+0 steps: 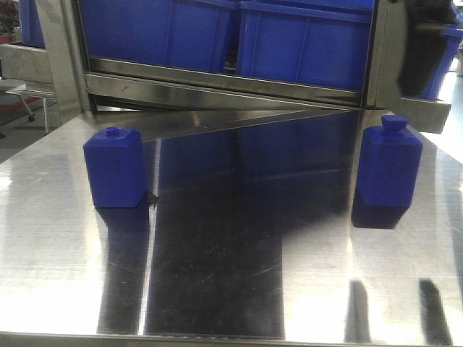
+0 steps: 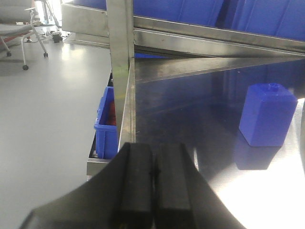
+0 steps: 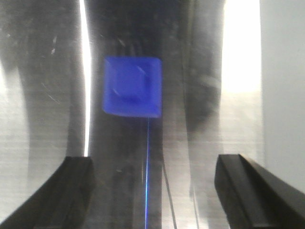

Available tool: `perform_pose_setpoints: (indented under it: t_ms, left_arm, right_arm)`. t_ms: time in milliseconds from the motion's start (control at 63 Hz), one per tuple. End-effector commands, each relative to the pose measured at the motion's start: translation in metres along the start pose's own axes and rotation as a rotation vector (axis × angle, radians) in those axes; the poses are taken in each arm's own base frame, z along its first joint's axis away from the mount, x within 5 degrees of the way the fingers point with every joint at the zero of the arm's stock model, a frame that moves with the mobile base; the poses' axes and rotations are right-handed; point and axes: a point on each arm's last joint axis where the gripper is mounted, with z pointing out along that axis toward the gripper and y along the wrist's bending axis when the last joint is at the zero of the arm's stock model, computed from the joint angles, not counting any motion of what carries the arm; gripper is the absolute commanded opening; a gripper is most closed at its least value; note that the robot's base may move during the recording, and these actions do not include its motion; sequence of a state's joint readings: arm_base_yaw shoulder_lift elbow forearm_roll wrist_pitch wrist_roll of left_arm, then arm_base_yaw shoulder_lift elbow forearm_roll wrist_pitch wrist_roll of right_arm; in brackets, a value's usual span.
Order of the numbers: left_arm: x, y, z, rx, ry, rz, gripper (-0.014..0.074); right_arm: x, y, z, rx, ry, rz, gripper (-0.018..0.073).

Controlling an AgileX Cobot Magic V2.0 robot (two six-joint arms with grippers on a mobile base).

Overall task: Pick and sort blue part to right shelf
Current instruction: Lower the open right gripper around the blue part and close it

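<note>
The blue part [image 1: 389, 166], a small bottle-shaped block with a wide round cap, stands upright on the right of the steel table [image 1: 239, 275]. The right wrist view looks down on the blue part [image 3: 132, 87], blurred. My right gripper [image 3: 152, 191] hangs above the table, open and empty, and the part lies ahead of its fingertips, not between them. My left gripper [image 2: 155, 171] is shut on nothing, low by the table's left edge. The right shelf [image 1: 217, 79], a steel rack with big blue bins [image 1: 304, 36], stands behind the table. Only the right gripper shows in the front view, blurred at the top right.
A squatter blue block [image 1: 114, 168] with a tiny stud stands on the table's left side, and the left wrist view shows this block [image 2: 269, 114] ahead to the right. A small blue bin [image 2: 107, 126] sits below the table's left edge. An office chair [image 2: 19, 28] is on the floor beyond.
</note>
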State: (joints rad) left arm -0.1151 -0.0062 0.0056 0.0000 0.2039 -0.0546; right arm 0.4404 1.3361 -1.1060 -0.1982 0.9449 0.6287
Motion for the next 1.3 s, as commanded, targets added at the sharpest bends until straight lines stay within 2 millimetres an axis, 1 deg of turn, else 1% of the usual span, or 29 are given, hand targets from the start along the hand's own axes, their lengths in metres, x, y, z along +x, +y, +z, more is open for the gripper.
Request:
perform_pose_setpoints:
  t_ms: [0, 238, 365, 540, 810, 937, 1286]
  left_arm:
    - [-0.001, 0.0, 0.0, 0.007, -0.083, 0.0, 0.0125]
    - [-0.001, 0.0, 0.0, 0.007, -0.083, 0.0, 0.0125]
    - [-0.001, 0.0, 0.0, 0.007, -0.083, 0.0, 0.0125]
    - [-0.001, 0.0, 0.0, 0.007, -0.083, 0.0, 0.0125]
    - [-0.001, 0.0, 0.0, 0.007, -0.083, 0.0, 0.0125]
    - [-0.001, 0.0, 0.0, 0.007, -0.083, 0.0, 0.0125]
    - [-0.001, 0.0, 0.0, 0.007, -0.083, 0.0, 0.0125]
  right_arm:
    - [-0.02, 0.011, -0.007, -0.021, -0.028, 0.014, 0.0612]
    - [-0.044, 0.027, 0.011, 0.011, 0.03, 0.005, 0.0612]
    - [-0.051, 0.032, 0.019, 0.002, 0.054, -0.001, 0.0612]
    - [-0.055, 0.028, 0.021, 0.004, 0.055, 0.012, 0.0612]
    - [-0.062, 0.012, 0.024, -0.006, 0.064, 0.01, 0.0612]
    - [-0.063, 0.011, 0.027, -0.003, 0.07, 0.012, 0.0612]
    - [-0.063, 0.015, 0.054, 0.017, 0.119, 0.007, 0.0612]
